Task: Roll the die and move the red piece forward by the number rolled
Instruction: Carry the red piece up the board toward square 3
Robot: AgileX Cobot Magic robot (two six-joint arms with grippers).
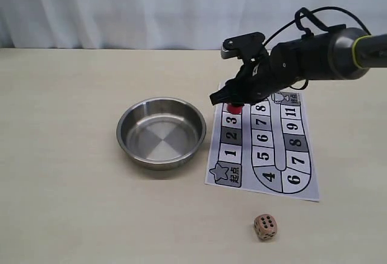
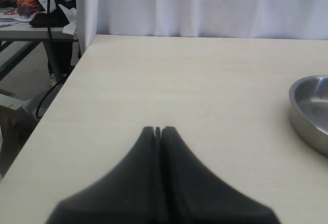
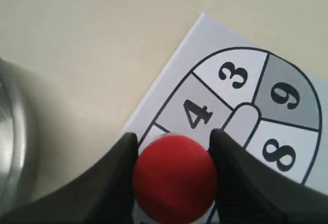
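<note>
The red piece is a small red peg at the far end of the numbered board, beyond square 3. My right gripper is shut on it. In the right wrist view both black fingers press the sides of the red piece, which is next to square 4 of the board. The die, a tan cube, lies on the table in front of the board, with a six-pip face showing. My left gripper is shut on nothing over bare table and is outside the exterior view.
A steel bowl stands just left of the board, and its rim shows in both wrist views. The table's left edge drops off near the left gripper. A white curtain hangs behind the table.
</note>
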